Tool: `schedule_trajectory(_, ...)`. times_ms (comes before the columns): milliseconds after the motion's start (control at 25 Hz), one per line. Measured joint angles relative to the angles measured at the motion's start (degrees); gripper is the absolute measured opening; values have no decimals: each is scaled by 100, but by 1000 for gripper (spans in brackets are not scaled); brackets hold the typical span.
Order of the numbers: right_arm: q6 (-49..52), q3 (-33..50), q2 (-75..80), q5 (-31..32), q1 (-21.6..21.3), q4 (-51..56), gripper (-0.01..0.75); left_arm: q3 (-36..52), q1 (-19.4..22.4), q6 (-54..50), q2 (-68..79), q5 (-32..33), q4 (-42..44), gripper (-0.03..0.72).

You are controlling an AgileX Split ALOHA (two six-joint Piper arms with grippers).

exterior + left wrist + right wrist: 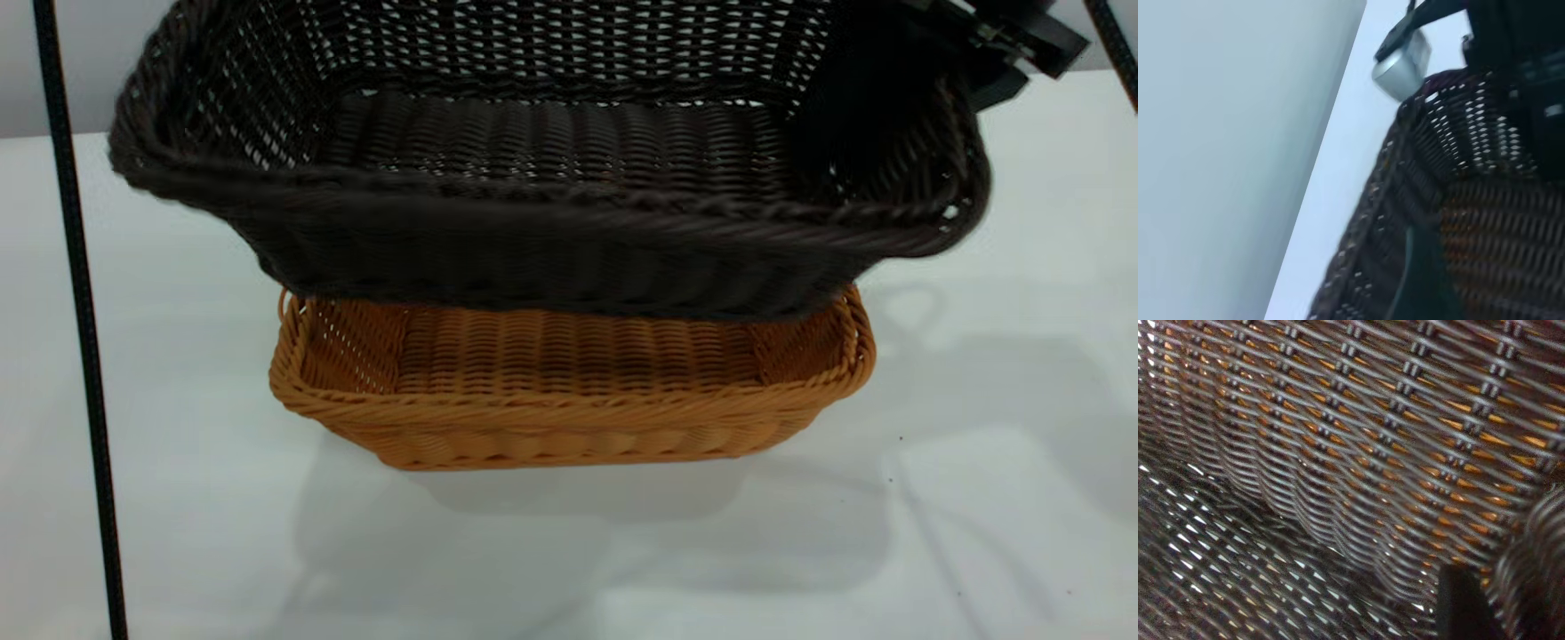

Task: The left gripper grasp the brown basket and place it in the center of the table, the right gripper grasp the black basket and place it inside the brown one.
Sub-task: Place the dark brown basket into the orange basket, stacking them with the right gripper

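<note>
black basket (1338, 453) weave close up, orange showing through

Black basket (551, 169) above brown basket (569, 391), apart; brown basket on table (978, 533).

The dark brown-black woven wicker basket (551, 169) hides the rear of the orange-tan woven wicker basket (569, 391); its own top is cut off. The right gripper (1005, 53) is mostly cropped, one jaw seen inside the dark basket.
</note>
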Motion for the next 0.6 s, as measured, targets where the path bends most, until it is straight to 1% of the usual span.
schedule_trajectory(200,67,-590,313,348,0,-182,255,0,0,5,0,-19,7,438)
schedule_trajectory(320,92,-823,466,434,4,-126,255,0,0,5,0,-19,16,438)
schedule_trajectory(600,92,-855,858,415,4,-214,255,-2,0,0,0,-43,16,438)
